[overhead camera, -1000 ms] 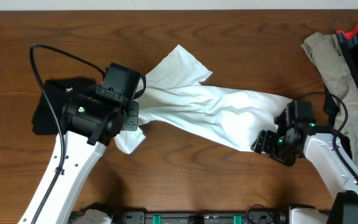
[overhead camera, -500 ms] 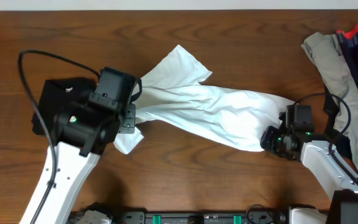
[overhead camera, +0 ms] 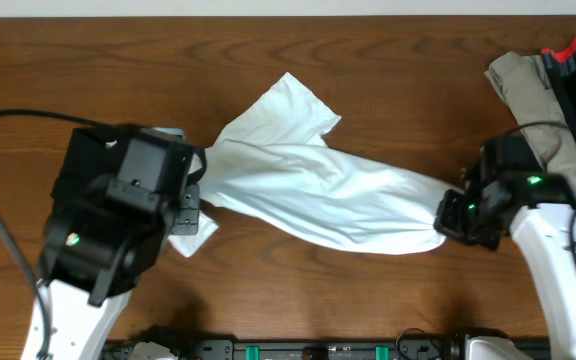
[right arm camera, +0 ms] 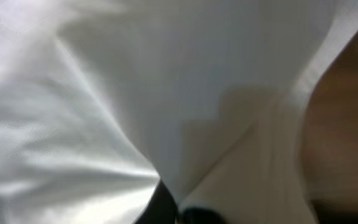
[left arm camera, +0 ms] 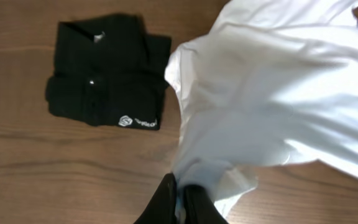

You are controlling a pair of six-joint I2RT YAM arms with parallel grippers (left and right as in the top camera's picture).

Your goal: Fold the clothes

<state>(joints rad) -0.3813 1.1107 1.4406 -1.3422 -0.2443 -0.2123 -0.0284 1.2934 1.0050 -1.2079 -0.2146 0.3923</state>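
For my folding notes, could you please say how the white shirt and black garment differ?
The white shirt is unfolded, bunched and stretched long; the black garment is folded into a compact rectangle. The shirt is pinched at its ends by the left gripper and right gripper; the black garment lies free. The black garment shows a small white logo; the shirt looks plain. Both are clothes.

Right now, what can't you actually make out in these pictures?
- white T-shirt: any print is hidden in its bunched folds, all views.
- black garment: overhead, the left arm covers most of it; its white logo in the left wrist view is too small to read.
- khaki garment and red garment: cut off by the overhead frame's right edge.
- Right wrist view: blurred cloth fills it.
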